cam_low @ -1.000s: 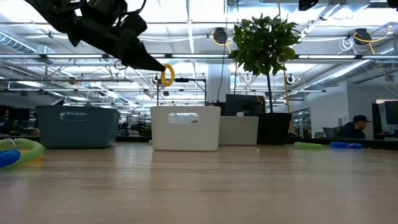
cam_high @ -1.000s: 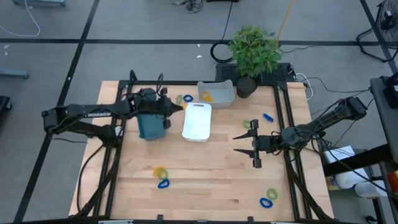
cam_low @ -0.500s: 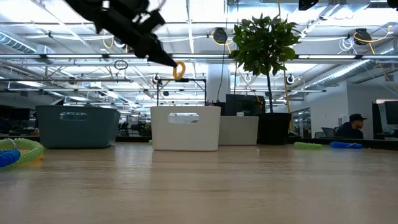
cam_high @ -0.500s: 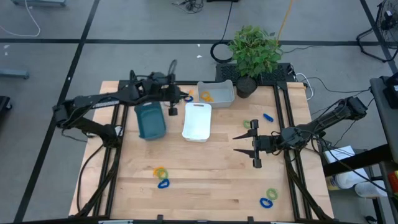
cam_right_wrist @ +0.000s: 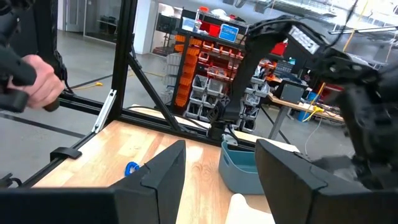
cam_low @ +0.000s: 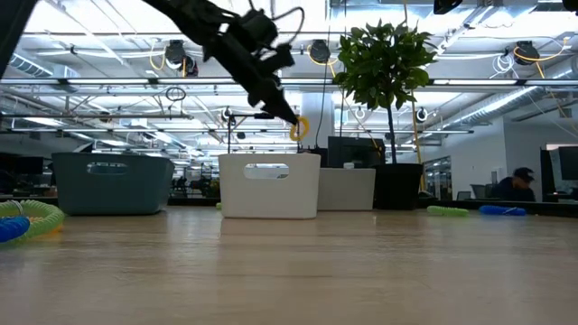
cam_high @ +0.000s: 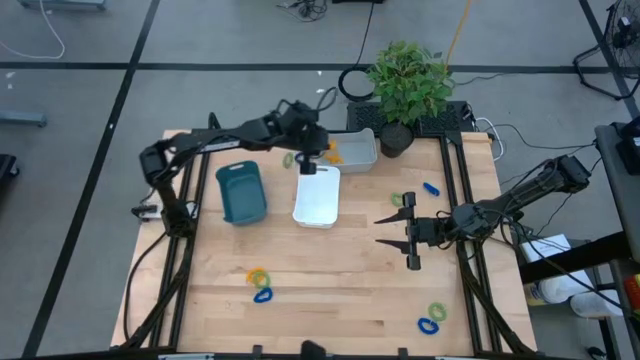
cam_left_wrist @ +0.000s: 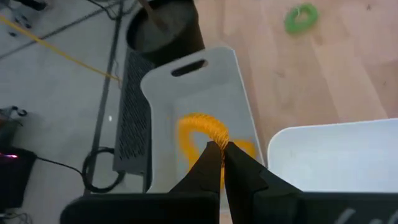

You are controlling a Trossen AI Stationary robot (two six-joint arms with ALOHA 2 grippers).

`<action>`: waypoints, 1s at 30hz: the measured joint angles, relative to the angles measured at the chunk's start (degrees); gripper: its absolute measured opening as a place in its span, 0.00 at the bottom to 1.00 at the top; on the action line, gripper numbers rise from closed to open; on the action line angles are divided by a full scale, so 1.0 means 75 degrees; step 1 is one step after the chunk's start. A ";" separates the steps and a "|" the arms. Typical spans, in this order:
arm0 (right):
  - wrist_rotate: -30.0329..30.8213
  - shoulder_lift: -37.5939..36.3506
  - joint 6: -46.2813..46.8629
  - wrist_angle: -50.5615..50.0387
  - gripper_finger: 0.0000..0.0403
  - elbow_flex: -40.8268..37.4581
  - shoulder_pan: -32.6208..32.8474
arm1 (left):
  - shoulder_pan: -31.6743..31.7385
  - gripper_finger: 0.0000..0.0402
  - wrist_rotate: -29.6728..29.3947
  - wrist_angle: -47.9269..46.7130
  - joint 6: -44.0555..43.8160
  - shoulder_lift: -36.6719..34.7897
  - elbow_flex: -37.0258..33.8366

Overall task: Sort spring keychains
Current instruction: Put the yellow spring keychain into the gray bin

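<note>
Since the earlier frames the left arm has swung away from the teal plastic bin [cam_high: 240, 192], past the white rectangular tray [cam_high: 317, 195], and its left gripper [cam_high: 308, 160] now hangs above the near end of the pale grey tray [cam_high: 349, 150] that stands just beyond the white one, toward the potted green plant [cam_high: 408, 78]. Its fingers are pinched together on an orange-yellow coiled spring keychain [cam_left_wrist: 203, 131], which the low view shows dangling in the air above the white tray's rim [cam_low: 297, 128]. Another orange-yellow coiled keychain [cam_high: 332, 154] already lies inside the pale grey tray. Near the white tray a green coil [cam_high: 289, 159] lies on the light wooden tabletop [cam_high: 340, 280] between it and the teal bin's far corner. On the side of the white tray toward the right arm lie a green coil [cam_high: 400, 200] and a blue coil [cam_high: 431, 187]. Well apart from the white tray, toward the table's front edge, sit a yellow, green and blue trio [cam_high: 260, 284] and a green-and-blue pair [cam_high: 433, 319]. The right gripper [cam_high: 392, 229] waits beside the white tray with its fingers partly open, holding nothing
</note>
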 joint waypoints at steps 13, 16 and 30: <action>-0.0004 0.0000 -0.0145 0.0003 0.45 0.0000 0.0000 | 0.0282 0.01 -0.0259 -0.0915 -0.0064 0.1686 0.1662; -0.0007 0.0000 -0.0146 0.0000 0.45 0.0000 0.0000 | 0.0365 0.01 -0.0306 -0.0937 -0.0238 0.1974 0.1722; -0.0008 0.0000 -0.0144 0.0043 0.45 0.0000 0.0000 | 0.0442 0.07 -0.0372 -0.1296 -0.0789 0.2420 0.1729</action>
